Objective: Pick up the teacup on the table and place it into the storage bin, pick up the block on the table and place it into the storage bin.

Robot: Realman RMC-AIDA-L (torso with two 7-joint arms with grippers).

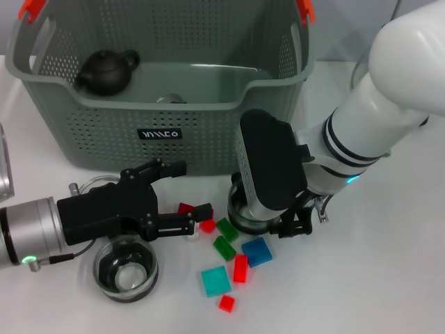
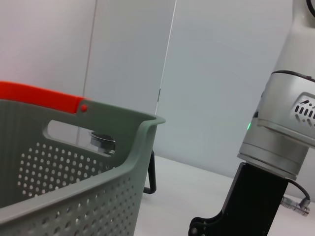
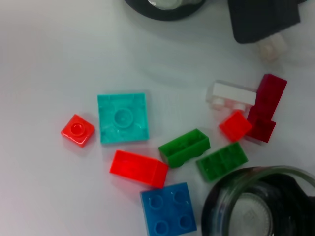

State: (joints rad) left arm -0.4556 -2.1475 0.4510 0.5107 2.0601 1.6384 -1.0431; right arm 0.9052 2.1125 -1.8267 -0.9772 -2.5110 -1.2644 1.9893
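Left gripper (image 1: 186, 195) reaches in low over the table from the robot's left, black fingers spread wide above the far end of the block pile, nothing between them. Right gripper (image 1: 268, 221) hangs straight down over a glass teacup (image 1: 243, 217) just in front of the storage bin (image 1: 208, 125); its fingers are partly open, but whether they are closing, I cannot tell. A second glass teacup (image 1: 126, 268) sits under the left arm. Crowding the space between the two arms are loose blocks: a dark red block (image 3: 266, 105), white block (image 3: 235, 94), two green blocks (image 3: 184, 146), a blue block (image 3: 168, 209), a teal block (image 3: 123, 117) and red blocks (image 3: 139, 168). A dark teapot (image 1: 106, 69) sits inside the bin.
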